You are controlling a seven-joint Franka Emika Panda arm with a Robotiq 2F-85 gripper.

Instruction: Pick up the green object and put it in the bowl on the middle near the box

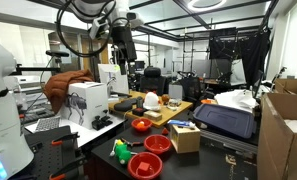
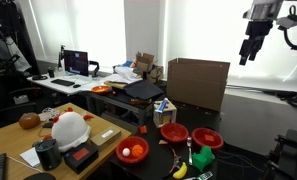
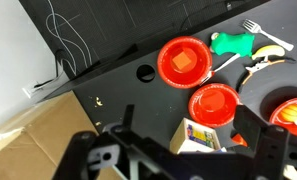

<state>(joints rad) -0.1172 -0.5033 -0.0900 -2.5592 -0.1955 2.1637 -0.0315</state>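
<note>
The arm's claw (image 2: 250, 53) hangs spread and empty high over the black counter (image 3: 118, 60), where the tan box (image 3: 203, 135) sits just beside the middle red bowl (image 3: 215, 103) and, farther off, the green object (image 3: 228, 44) lies near another red bowl (image 3: 183, 62).

The green object (image 3: 228, 44), bright green and lumpy, is lying flat on the dark tabletop (image 3: 118, 60). In the wrist view it is resting at about one o'clock from the bowl (image 3: 214, 103), near it but not touching. The bowl, round and glossy red, is sitting upright and showing an empty inside. The box (image 3: 201, 135), small and tan with coloured patches on its pale top face, is standing just beside the bowl at about six o'clock.
</note>
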